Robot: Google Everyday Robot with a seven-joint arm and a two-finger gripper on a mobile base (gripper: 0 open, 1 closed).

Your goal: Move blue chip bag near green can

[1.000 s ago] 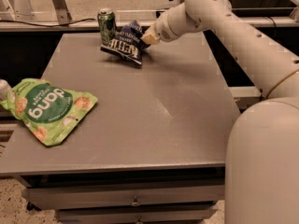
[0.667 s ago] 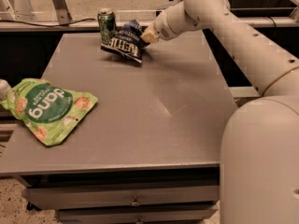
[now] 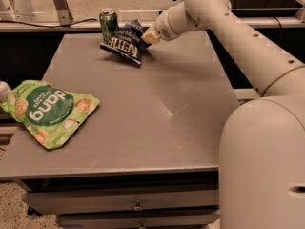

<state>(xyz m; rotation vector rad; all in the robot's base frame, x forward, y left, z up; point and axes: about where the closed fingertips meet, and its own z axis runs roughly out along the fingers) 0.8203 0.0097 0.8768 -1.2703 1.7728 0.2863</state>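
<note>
The blue chip bag (image 3: 123, 45) lies near the back edge of the grey table (image 3: 143, 109), dark navy with white "Kettle" lettering, its right corner raised. The green can (image 3: 108, 24) stands upright just behind and left of the bag, nearly touching it. My gripper (image 3: 147, 36) reaches in from the right at the end of the white arm (image 3: 224, 27). It is opening at the bag's raised upper right corner. The fingertips are partly hidden by the bag's folds.
A large light-green "dang" bag (image 3: 50, 109) lies at the table's left edge, beside a small pale object (image 3: 4, 90). A rail (image 3: 62, 26) runs behind the table. My white base (image 3: 264, 166) fills the lower right. Drawers (image 3: 138, 204) sit under the tabletop.
The gripper and the blue chip bag have stayed almost where they were beside the green can; at most a slight shift toward the can.
</note>
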